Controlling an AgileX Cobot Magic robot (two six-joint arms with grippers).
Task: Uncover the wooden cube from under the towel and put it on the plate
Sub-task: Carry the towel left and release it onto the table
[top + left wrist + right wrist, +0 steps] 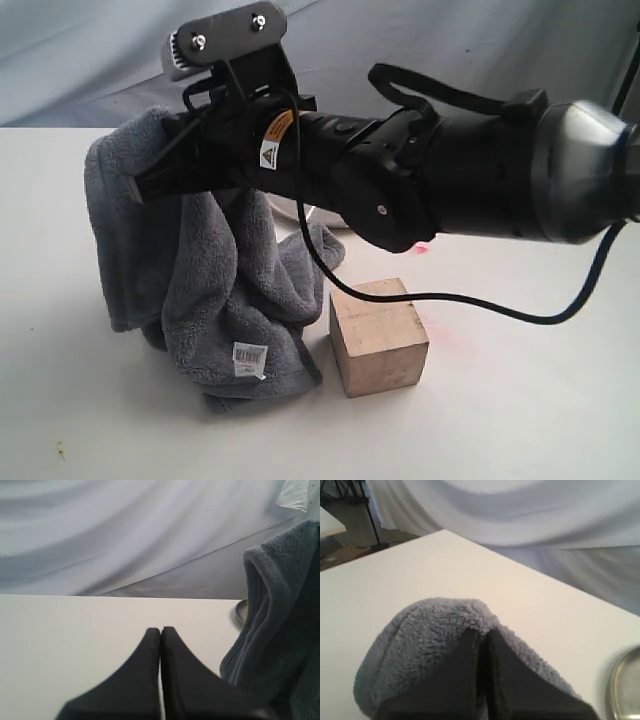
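A white worktop [520,420] stands under soft, even light before a pale fabric backdrop [90,60] draped in loose folds. Beyond the worktop's edge, a black metal stand [367,510] rises from a dim brownish floor [340,557].

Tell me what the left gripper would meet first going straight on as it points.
The way looks free: past the left gripper only bare table shows, then probably the backdrop. The towel hangs off to the side.

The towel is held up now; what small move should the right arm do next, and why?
Probably carry the towel sideways, away from the wooden cube, and let it go. The right gripper is shut on its fold and the cube stands bare, yet the cloth hangs close beside it.
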